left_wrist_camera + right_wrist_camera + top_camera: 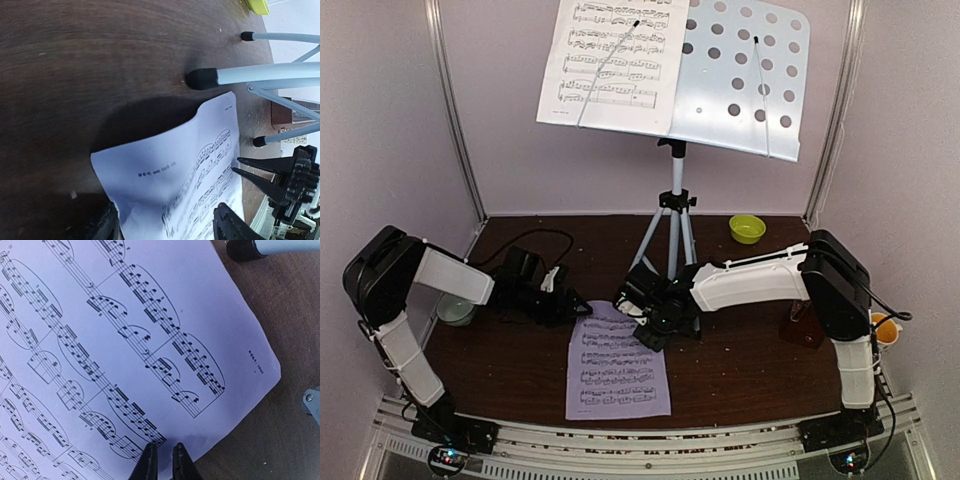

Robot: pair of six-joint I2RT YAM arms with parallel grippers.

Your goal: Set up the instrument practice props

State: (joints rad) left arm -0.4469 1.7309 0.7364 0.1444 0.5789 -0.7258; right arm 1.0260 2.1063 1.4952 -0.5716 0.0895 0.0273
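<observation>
Evidently left hand (pixel 165 223) gapes wide around 1 sheet-music page (pixel 617 365) corner; right hand (pixel 164 456) nearly closed at its edge (grip unclear).

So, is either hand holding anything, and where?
Right hand seems to pinch the sheet-music page by its edge near the far corner; left hand, open, holds nothing.

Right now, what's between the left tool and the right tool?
The far end of the loose sheet-music page, one corner curled up off the table. Top view shows it between left tool and right tool; left wrist view agrees.
</observation>
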